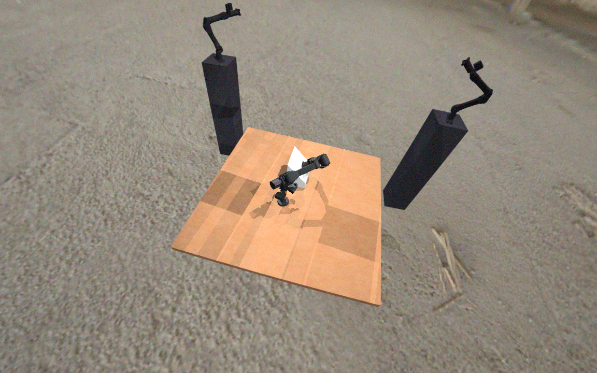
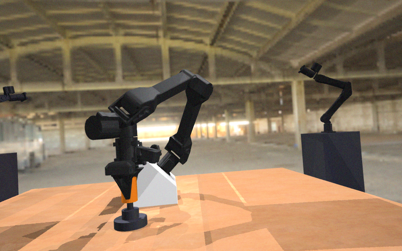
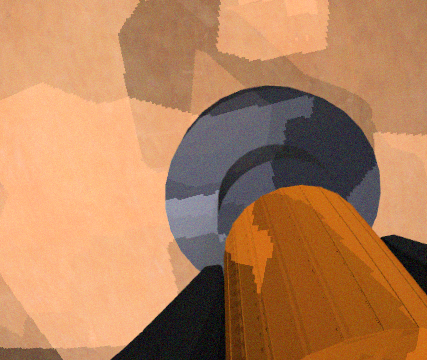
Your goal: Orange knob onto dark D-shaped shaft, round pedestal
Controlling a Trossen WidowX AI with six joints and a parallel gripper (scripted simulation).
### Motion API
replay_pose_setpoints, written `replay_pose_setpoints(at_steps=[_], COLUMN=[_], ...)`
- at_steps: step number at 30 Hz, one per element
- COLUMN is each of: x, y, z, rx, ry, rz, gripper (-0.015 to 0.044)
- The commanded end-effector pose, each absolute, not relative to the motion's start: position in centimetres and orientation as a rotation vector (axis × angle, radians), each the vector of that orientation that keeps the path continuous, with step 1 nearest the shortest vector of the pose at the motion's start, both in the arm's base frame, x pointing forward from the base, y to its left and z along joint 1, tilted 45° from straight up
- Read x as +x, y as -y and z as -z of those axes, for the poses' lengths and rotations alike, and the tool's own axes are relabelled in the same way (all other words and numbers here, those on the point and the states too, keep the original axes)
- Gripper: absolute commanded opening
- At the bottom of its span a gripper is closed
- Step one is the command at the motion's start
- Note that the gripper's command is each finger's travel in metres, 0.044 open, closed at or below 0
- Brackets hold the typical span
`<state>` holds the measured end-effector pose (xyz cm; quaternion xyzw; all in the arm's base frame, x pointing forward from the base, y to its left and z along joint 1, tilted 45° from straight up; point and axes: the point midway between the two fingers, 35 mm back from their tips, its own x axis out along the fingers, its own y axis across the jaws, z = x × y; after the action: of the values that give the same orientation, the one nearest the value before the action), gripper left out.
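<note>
Jaws closed around the orange knob [image 2: 134, 189] [image 3: 313, 270], above the round pedestal [image 2: 130, 221] [image 3: 193, 170].
</note>
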<state>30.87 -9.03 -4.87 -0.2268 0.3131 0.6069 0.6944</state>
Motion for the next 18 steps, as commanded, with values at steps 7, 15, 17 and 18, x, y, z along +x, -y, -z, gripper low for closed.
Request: replay_pose_setpoints(at_steps=[7,15,17,18], x=[31.1,30.99,30.92,30.88], y=[9.03,8.95,8.93,8.92], z=[4.89,4.96,4.95,4.94], rx=[-0.571,-0.571,-0.571,-0.571], ry=[-0.653,-0.653,-0.653,-0.653], rz=[-1.381,-1.381,-1.381,-1.381], gripper=[0.0,0.0,0.0,0.0])
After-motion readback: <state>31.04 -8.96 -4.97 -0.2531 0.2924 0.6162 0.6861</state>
